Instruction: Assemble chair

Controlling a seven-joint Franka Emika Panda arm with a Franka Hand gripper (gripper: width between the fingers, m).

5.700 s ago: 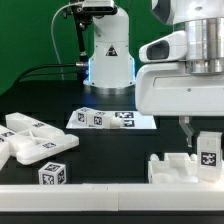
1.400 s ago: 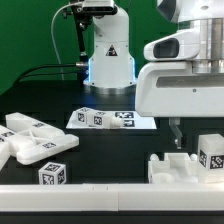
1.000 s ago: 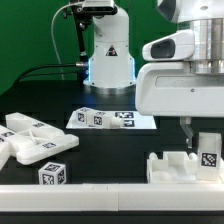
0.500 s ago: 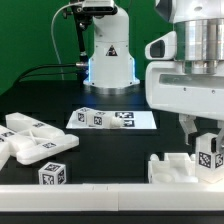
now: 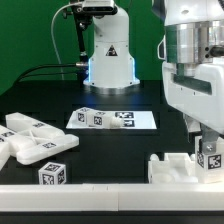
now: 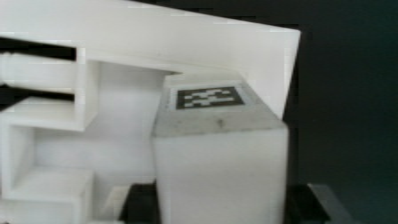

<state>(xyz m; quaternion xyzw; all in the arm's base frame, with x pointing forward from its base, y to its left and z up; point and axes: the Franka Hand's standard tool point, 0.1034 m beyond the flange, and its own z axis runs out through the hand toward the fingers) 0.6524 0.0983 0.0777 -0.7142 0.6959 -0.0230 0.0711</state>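
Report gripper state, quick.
Gripper: fingers either side of the tagged white chair piece; it is clamped.

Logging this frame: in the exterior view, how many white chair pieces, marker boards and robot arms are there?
White chair pieces: 7 told apart (3 in the pile at the exterior view's left, the slotted panel, the tagged post, the threaded piece on the marker board, the tagged block at front left; the pile may hide more)
Marker board: 1
Robot arm: 1
Total: 9
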